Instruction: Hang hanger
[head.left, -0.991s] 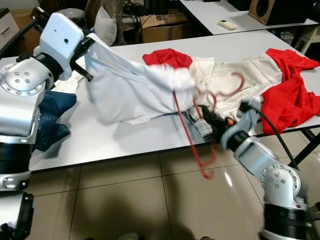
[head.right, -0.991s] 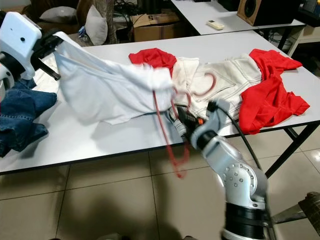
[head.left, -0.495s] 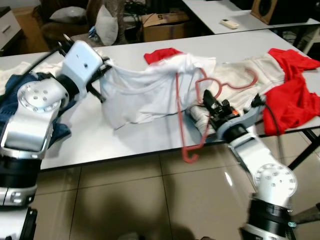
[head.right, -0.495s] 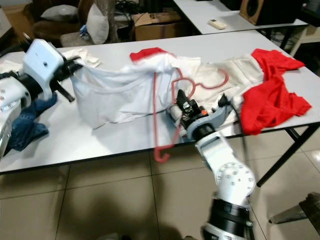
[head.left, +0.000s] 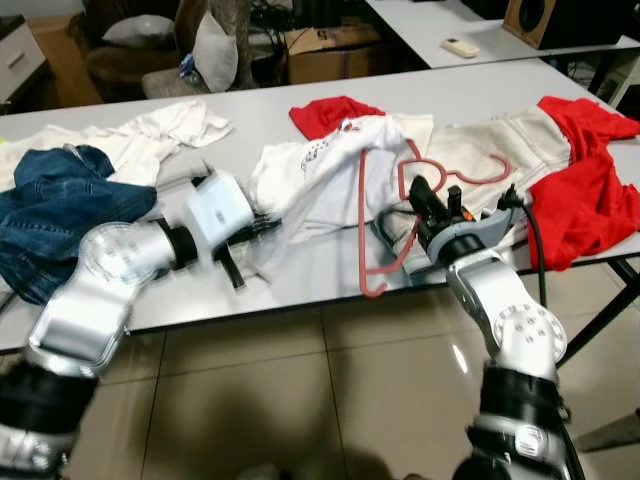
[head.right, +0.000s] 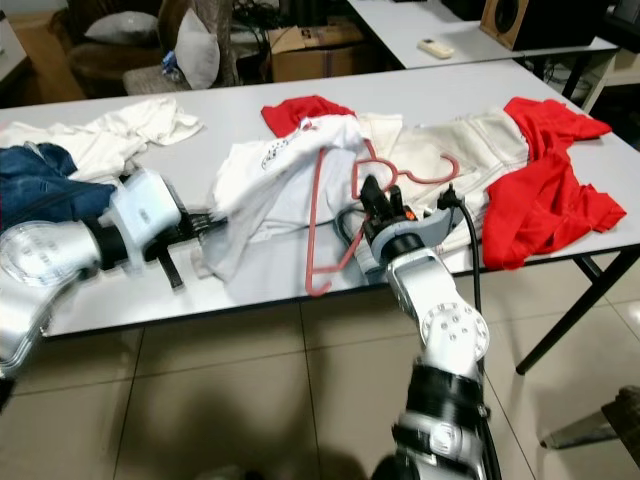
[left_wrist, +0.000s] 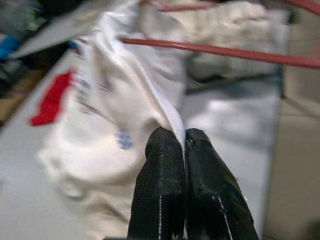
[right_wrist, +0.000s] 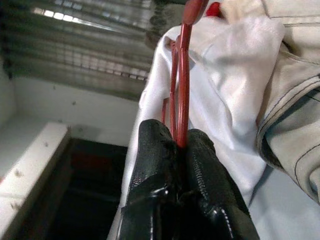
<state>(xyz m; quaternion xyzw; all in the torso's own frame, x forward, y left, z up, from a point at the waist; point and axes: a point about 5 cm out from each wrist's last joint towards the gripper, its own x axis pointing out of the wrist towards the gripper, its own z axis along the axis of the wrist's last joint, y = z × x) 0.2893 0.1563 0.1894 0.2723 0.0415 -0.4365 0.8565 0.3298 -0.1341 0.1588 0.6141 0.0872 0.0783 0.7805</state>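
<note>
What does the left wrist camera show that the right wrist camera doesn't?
Left wrist view alone: the left pincer shut on a fold of the white cotton T-shirt, with the grey tabletop and a red patch of cloth beyond. Right wrist view alone: the right pincer shut on the thin red plastic hanger, beside cream stitched trousers. Both show the shirt and the hanger's red bar.

No legible text, brand, number or sign showing anywhere. White shirt (head.left: 320, 170) bearing small dark print near collar, too blurred to read. Cardboard box (head.left: 325, 50) behind table (head.left: 300, 270) showing dark mark on side, not readable. Remaining garments, remote and speaker on far table carrying no readable marking.
</note>
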